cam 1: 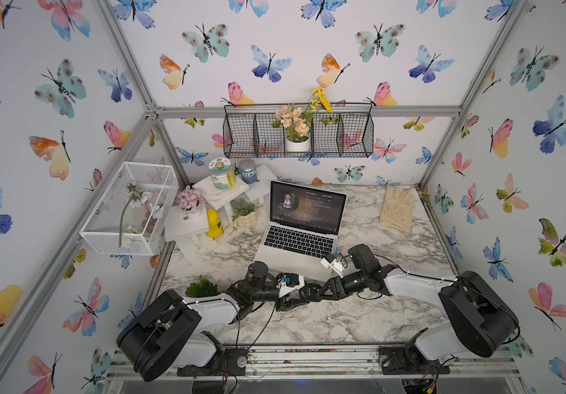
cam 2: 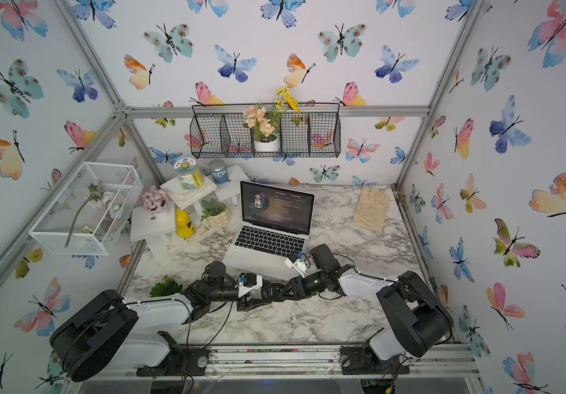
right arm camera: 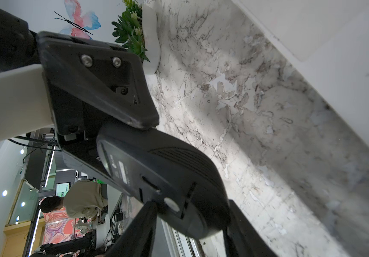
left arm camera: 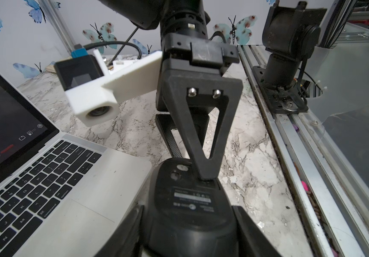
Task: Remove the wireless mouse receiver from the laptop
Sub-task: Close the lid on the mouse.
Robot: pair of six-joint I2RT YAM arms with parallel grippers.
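- Closest to me, at the front rail, both shoulders sit low. The left arm (cam 1: 206, 307) and the right arm (cam 1: 411, 283) fold inward, so the two forearms run almost level above the marble table (cam 1: 326, 324) and point at each other.
- The left gripper (left arm camera: 190, 224) is closed around a black mouse (left arm camera: 190, 198), which is turned with its labelled underside up. The mouse body fills the gap between the two fingers.
- The right gripper (right arm camera: 190, 222) comes from the opposite side and straddles the other end of the same mouse. One of its fingers (left arm camera: 201, 124) rests its tip on the underside. I cannot tell whether it really clamps or only stands loosely around the mouse.
- A small succulent (cam 1: 201, 286) in a white pot stands just beside the left elbow.
- Just behind the two grippers, the laptop (cam 1: 300, 240) stands open in the middle of the table, its screen lit with a music player.
- I cannot make out the wireless mouse receiver in any view. The laptop's side edges are too small in both top views, and the right wrist's white camera mount covers the front right corner.
- Farther back, a yellow bottle (cam 1: 214, 223) stands left of the laptop, and beige gloves (cam 1: 398, 208) lie near the far right corner.
- On the back wall hangs a black wire basket (cam 1: 343, 136) with flowers.
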